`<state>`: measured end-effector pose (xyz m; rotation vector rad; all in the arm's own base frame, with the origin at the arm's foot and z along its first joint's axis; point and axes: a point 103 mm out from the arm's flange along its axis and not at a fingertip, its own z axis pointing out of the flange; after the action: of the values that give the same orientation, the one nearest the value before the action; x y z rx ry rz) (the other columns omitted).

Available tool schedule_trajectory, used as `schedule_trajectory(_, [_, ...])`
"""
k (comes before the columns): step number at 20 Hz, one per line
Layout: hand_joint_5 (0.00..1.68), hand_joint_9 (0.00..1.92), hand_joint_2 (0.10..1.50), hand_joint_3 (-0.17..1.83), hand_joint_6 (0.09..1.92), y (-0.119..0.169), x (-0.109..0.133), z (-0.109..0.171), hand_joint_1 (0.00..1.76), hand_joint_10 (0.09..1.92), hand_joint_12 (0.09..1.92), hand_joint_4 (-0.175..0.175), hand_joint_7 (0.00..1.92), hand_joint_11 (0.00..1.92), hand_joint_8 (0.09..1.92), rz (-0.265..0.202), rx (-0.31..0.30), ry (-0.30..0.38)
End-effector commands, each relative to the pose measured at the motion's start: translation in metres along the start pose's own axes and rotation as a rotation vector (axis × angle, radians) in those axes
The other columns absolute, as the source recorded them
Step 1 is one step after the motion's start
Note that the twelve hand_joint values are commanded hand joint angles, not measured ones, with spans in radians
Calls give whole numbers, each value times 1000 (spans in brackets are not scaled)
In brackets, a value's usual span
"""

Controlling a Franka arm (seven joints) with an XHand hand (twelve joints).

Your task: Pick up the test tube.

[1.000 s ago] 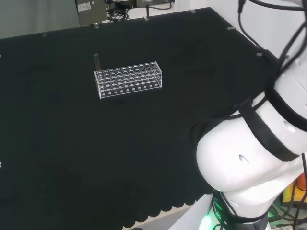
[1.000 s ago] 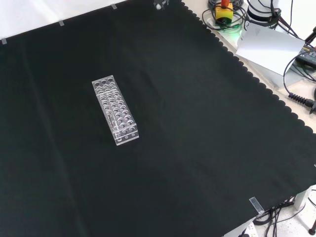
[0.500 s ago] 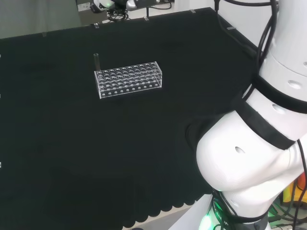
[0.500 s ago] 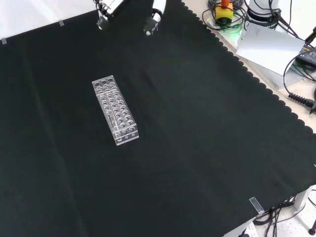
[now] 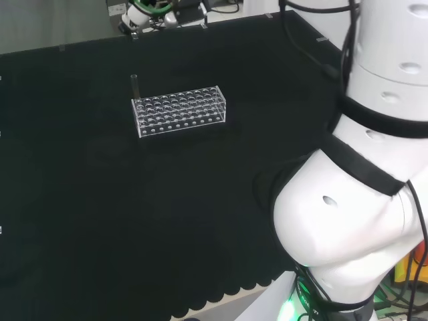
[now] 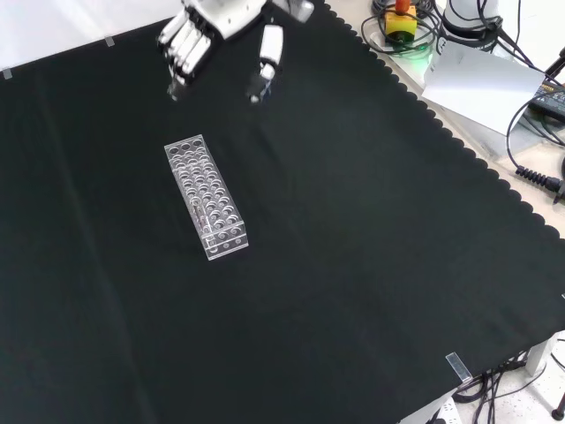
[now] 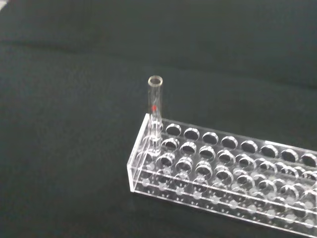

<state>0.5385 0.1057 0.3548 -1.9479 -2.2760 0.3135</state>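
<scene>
Approach step: hand (image 6: pixel 221 26) empty, fingers spread wide, near the counter's (image 6: pixel 371 265) far edge. Test tube (image 7: pixel 155 111) stands upright in rack's (image 7: pixel 223 173) corner hole. Next: descend, pinch its exposed top.

Over the last second the hand (image 6: pixel 221 22) came into the front view from the counter's far edge: first only a fingertip showed at the top, then more of it, and at the end its straight, spread fingers (image 6: pixel 185 53) hung over the cloth near that edge, apart from the rack (image 6: pixel 206 195). In the head view the arm's white links (image 5: pixel 374 167) swung upright and leftward, and the hand (image 5: pixel 144 12) appeared at the counter's far edge.
</scene>
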Motion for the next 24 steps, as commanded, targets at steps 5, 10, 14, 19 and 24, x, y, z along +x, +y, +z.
schedule_trajectory(5, [440, 425, 912, 278, 87, 47, 12, 48, 526, 862, 1555, -97, 440, 186, 826, -8, 81, -35])
schedule_trajectory(10, [459, 485, 911, 284, 87, 60, 13, 65, 543, 833, 1543, -100, 494, 210, 811, 2, 129, -34])
schedule_trajectory(14, [479, 533, 909, 288, 87, 71, 12, 82, 562, 815, 1537, -95, 543, 228, 800, 3, 155, -31])
schedule_trajectory(19, [484, 566, 899, 289, 90, 81, 14, 97, 607, 805, 1530, -95, 572, 239, 799, 4, 183, -42])
schedule_trajectory(24, [486, 586, 892, 292, 93, 90, 14, 116, 642, 796, 1525, -95, 603, 248, 801, 11, 224, -51])
